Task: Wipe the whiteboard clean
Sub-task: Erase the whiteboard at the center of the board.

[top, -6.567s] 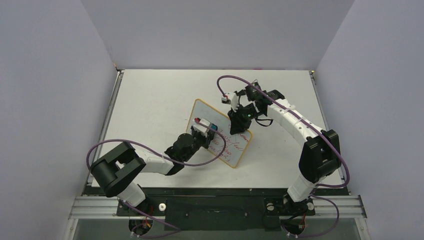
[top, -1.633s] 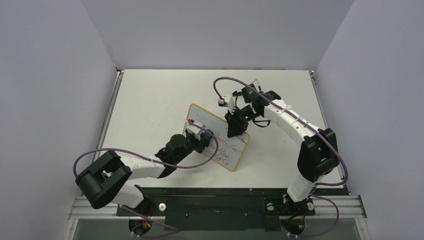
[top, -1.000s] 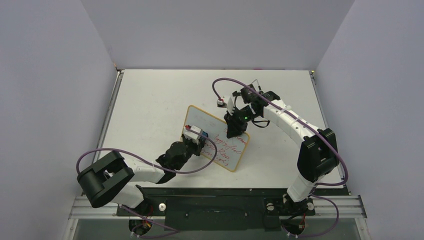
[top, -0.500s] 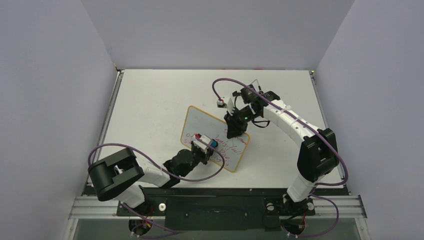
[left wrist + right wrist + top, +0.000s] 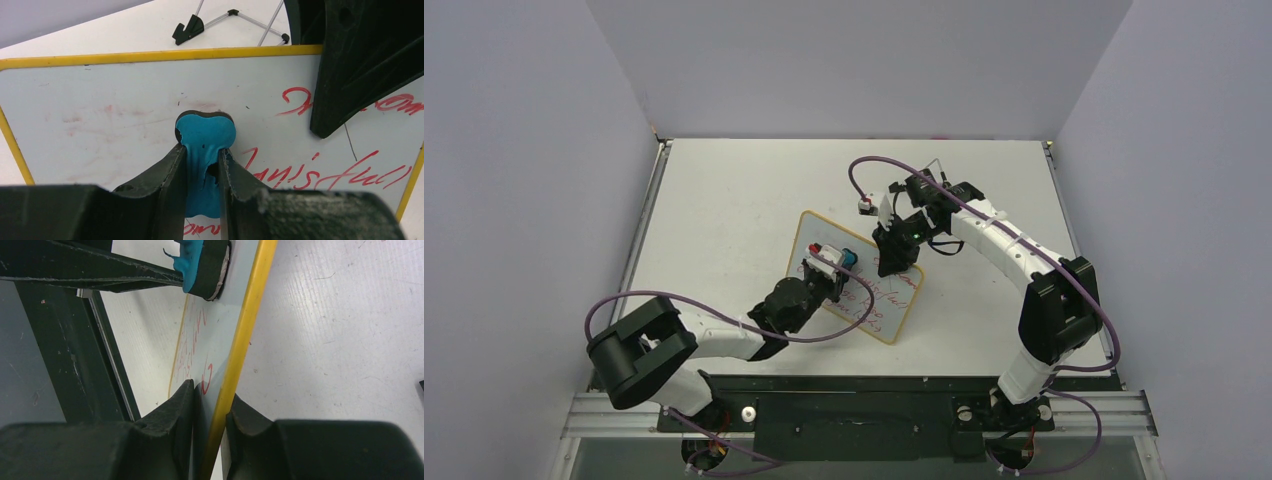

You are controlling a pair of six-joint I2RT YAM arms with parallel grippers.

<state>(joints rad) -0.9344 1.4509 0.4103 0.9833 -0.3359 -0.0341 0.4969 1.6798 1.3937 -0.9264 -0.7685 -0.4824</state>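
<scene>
The whiteboard (image 5: 896, 298) stands tilted mid-table, yellow-framed, with red handwriting on its right and lower parts. In the left wrist view the whiteboard (image 5: 100, 115) shows only faint red smears on its left part. My left gripper (image 5: 202, 150) is shut on the blue-and-black eraser (image 5: 205, 132), which presses flat against the board. From above, the eraser (image 5: 848, 259) sits near the board's upper middle. My right gripper (image 5: 210, 400) is shut on the whiteboard's yellow edge (image 5: 250, 315), at the top right (image 5: 894, 262).
A black wire stand (image 5: 190, 30) lies on the table behind the board. Grey walls enclose the table on three sides. Purple cables loop from both arms, one (image 5: 724, 325) near the left arm's elbow.
My left gripper slid the eraser across the board, down-right and then back up toward the upper middle. The right gripper and the board shifted slightly to the front left.
</scene>
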